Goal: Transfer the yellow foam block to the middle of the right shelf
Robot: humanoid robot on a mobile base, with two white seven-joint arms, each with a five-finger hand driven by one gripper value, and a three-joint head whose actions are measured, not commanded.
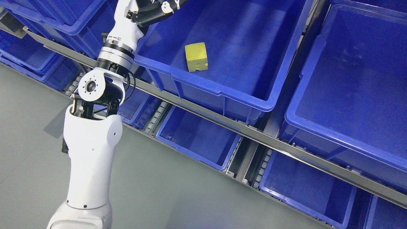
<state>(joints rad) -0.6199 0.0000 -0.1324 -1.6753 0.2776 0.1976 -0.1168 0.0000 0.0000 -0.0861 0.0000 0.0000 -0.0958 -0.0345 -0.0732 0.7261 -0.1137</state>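
The yellow foam block point(196, 57) lies free in a blue bin point(219, 92), my left robot hand point(159, 8) raised above its rim, finger state unclear, so the move looks nearly done.

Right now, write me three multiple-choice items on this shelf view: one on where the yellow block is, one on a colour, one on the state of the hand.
1. Where does the yellow foam block lie?
A. On the grey floor
B. Inside the upper middle bin
C. In the robot's hand

2. What colour are the bins?
A. Blue
B. Red
C. Green

3. How does the left hand stand to the block?
A. It grips the block
B. It presses the block flat
C. It is up at the top edge, apart from the block

Answers:
1 B, the block rests on that bin's floor near its front wall.
2 A, every bin in view is blue.
3 C, bare bin floor shows between hand and block.
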